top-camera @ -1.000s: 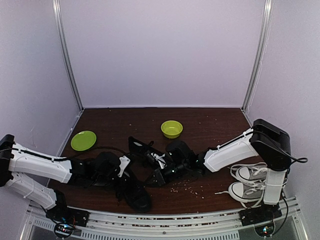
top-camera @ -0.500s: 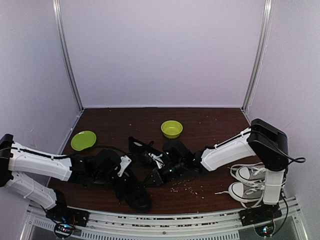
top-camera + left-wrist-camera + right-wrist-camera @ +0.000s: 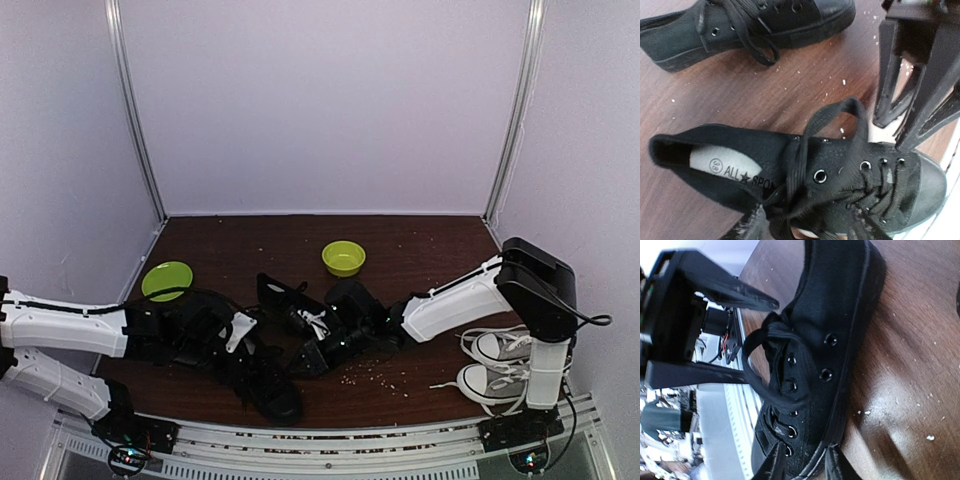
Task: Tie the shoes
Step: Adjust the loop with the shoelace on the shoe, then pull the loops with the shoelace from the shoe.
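Observation:
One black shoe lies near the table's front edge, its laces crossed into a raised loop. In the left wrist view this shoe fills the lower half. My left gripper hangs over its tongue, open, with fingers either side of the laces. My right gripper is open at the shoe's toe end, its fingers straddling the sole edge. The loop stands free beside the left gripper. The second black shoe lies behind, laces loose.
A pair of grey-and-white sneakers sits at the front right beside the right arm's base. A green bowl stands mid-back and a green plate at the left. Pale crumbs dot the brown table.
Both grippers were shut and now stand open, and the lace loop is let go. The left forearm has dropped flatter toward the left edge. The right gripper crept slightly left.

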